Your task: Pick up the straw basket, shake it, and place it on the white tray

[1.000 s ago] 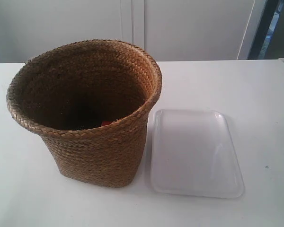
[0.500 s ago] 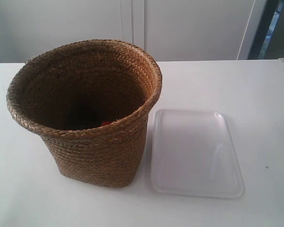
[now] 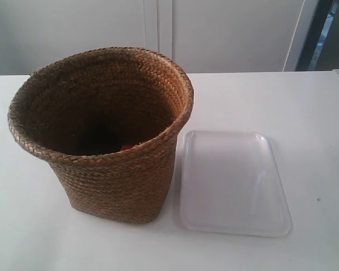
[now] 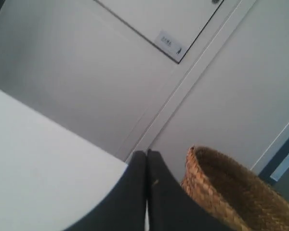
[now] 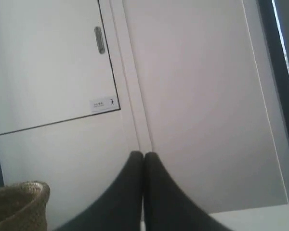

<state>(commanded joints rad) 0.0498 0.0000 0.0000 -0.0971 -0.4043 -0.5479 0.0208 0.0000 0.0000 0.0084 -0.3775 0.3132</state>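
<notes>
- Left gripper [image 4: 146, 154]: two black fingers pressed flat together, tip to tip, with nothing between them. It is aimed at the wall above the table, tilted upward.
- Left gripper, position: low over the table, with the braided rim of the straw basket [image 4: 221, 187] just beside it. Whether finger and rim touch cannot be told.
- Right gripper [image 5: 143, 154]: black fingers likewise closed on each other and holding nothing. It points up at the wall panels, with the basket's rim [image 5: 17, 202] off to one side and apart from it.
- Straw basket [image 3: 110, 175]: brown weave, upright on the table, mouth wider than the base, interior dark. A small red patch [image 3: 126, 147] shows low inside; what it is cannot be told.
- White tray [image 3: 235, 183]: glossy, shallow, with rounded corners, lying flat on the table. It sits just beside the basket at the exterior view's right, its near corner clear of the rim. The basket stands off the tray.
- Table [image 3: 305, 113]: plain white top, bearing the basket and the tray.
- Room: white cabinet panels behind the table, with a vertical seam between doors.
- Cabinet fittings: a recessed metal handle [image 5: 99, 39] and a small printed label [image 5: 102, 104].
- Room, edge: a dark door frame [image 3: 319, 34] at the exterior view's far right.
</notes>
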